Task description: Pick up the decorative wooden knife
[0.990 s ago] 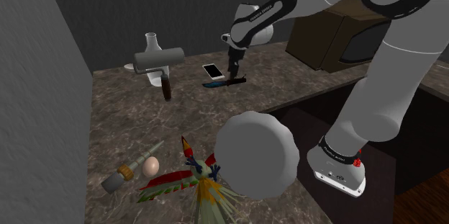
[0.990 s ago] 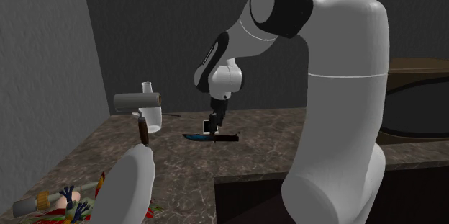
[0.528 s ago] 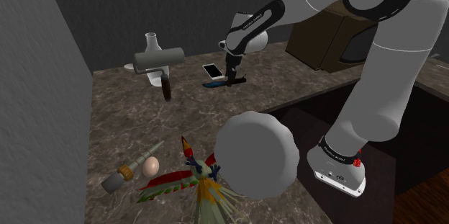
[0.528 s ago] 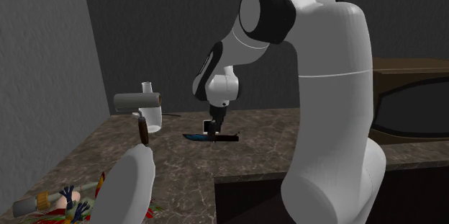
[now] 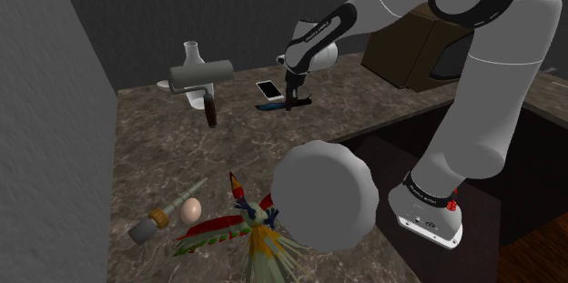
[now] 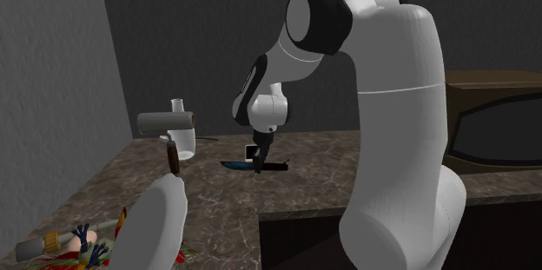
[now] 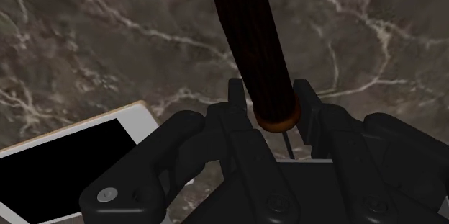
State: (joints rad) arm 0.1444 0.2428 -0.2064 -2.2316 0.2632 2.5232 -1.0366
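One knife (image 7: 248, 35), one phone (image 5: 268, 88), one egg (image 5: 190, 209), one flask (image 5: 192, 52), one bird figure (image 5: 259, 236).

walls (image 5: 55, 99) dark grey | countertop (image 5: 164, 163) brown marble | floor (image 5: 546, 258) wood | light dim

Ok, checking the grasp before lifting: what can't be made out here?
Wrist view: the knife runs off the edge, blade unseen; the gripper covers part of the phone.
Shoulder view: the gripper hides the knife's middle; contact with the counter is too small to tell.

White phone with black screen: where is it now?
Shoulder view: the phone lies far back on the marble counter, beside the blue-bladed knife at the black gripper.
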